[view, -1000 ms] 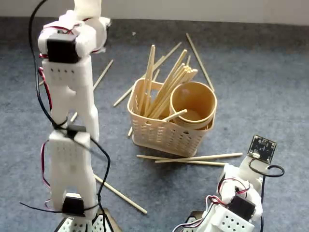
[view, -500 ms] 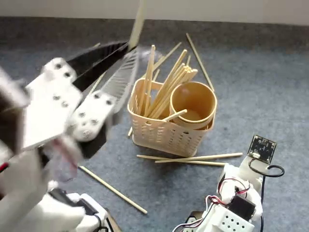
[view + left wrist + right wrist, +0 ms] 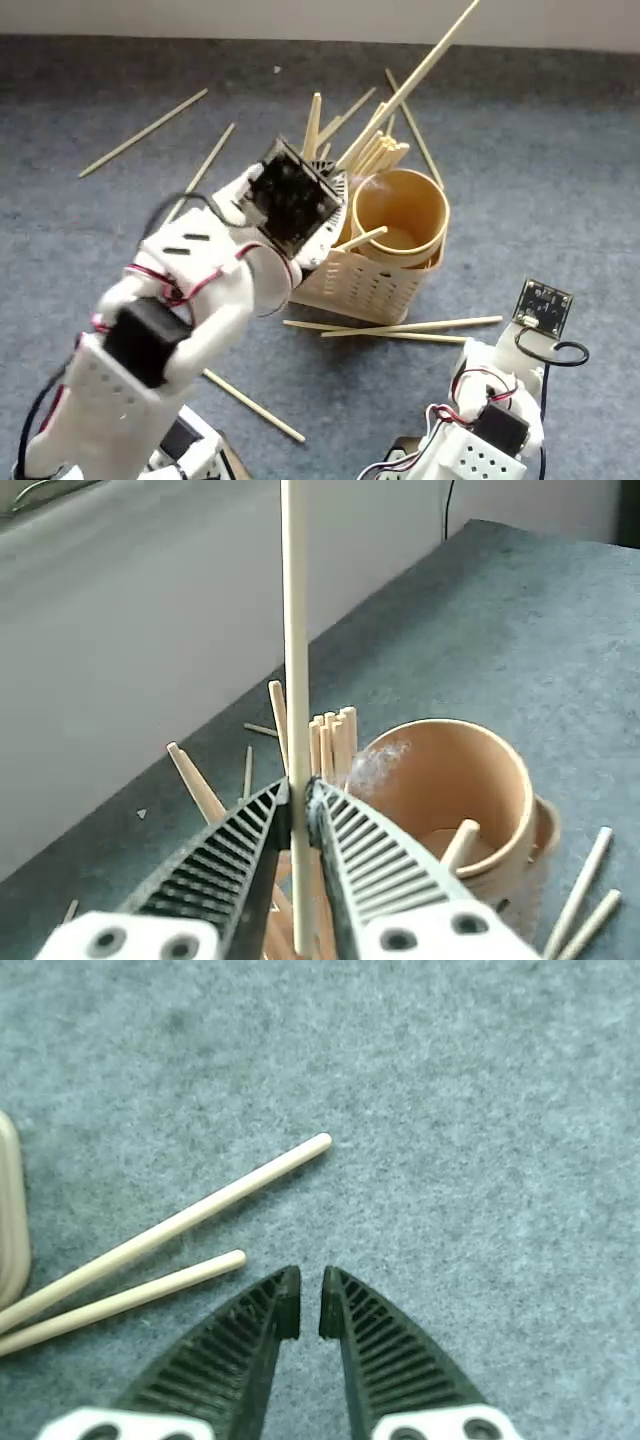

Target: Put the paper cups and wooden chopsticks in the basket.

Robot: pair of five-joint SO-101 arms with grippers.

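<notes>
My left gripper [image 3: 300,792] is shut on a wooden chopstick [image 3: 294,630] that sticks up past its fingertips. In the high view the same gripper [image 3: 335,172] hangs over the near left part of the cream basket [image 3: 350,285], and the held chopstick [image 3: 420,65] slants up and to the right. Several chopsticks and a tan paper cup [image 3: 437,235] stand in the basket; the cup [image 3: 500,780] lies just beyond the jaws. My right gripper [image 3: 308,1305] is shut and empty, low over the carpet beside two loose chopsticks [image 3: 190,1220].
Loose chopsticks lie on the grey carpet: two in front of the basket [image 3: 400,328], one at the near left [image 3: 250,403], two at the far left [image 3: 145,132], others behind the basket. The right arm [image 3: 490,420] sits at the near right.
The left arm has swung from standing upright at the far left over to the basket, carrying a chopstick. The right arm has not moved.
</notes>
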